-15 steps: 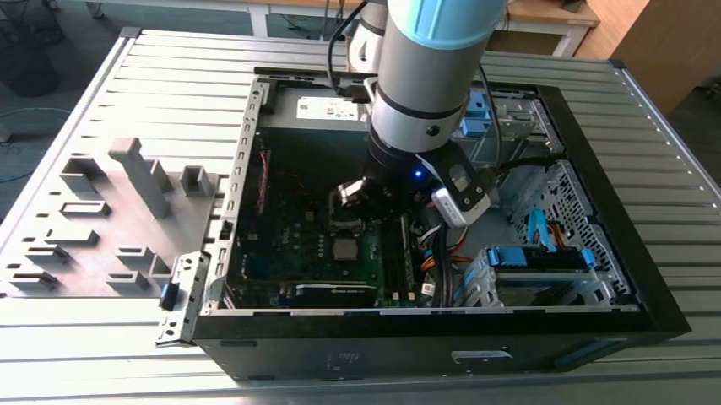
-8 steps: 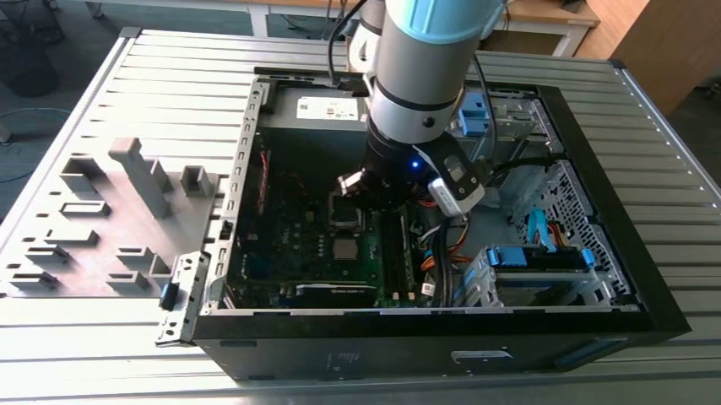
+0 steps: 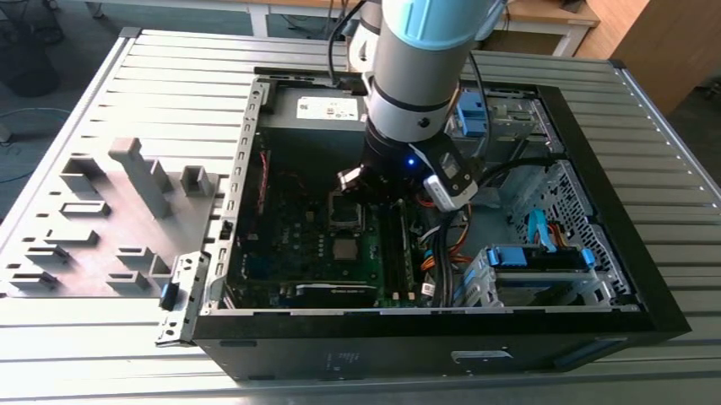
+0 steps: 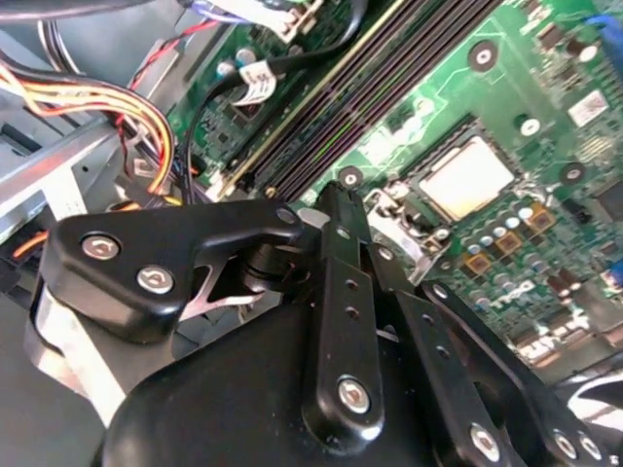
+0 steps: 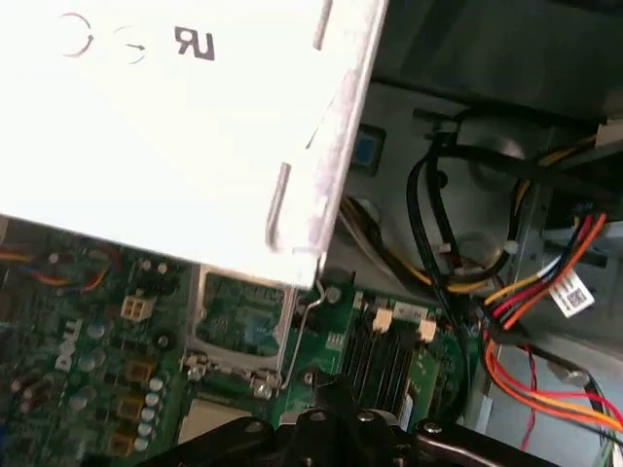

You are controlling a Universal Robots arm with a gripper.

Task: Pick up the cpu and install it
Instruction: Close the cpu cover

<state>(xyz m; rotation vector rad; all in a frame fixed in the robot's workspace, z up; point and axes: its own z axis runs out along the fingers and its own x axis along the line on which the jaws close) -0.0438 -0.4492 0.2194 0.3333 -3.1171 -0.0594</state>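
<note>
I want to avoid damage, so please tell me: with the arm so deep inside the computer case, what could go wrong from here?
1. The wires run close beside the end effector, so they might snag on it.
2. The chip lies in its socket, seemingly unclamped, with the metal frame beside it. A bump could shift the chip.

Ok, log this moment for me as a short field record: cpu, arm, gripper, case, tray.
cpu: lies flat in the motherboard socket, silver top up
arm: reaches down into the open case
gripper: low over the motherboard, with the cpu off to one side of it
case: lies on its side on the slatted table, open side up
fixture tray: grey, on the table at the exterior view's left of the case
</note>
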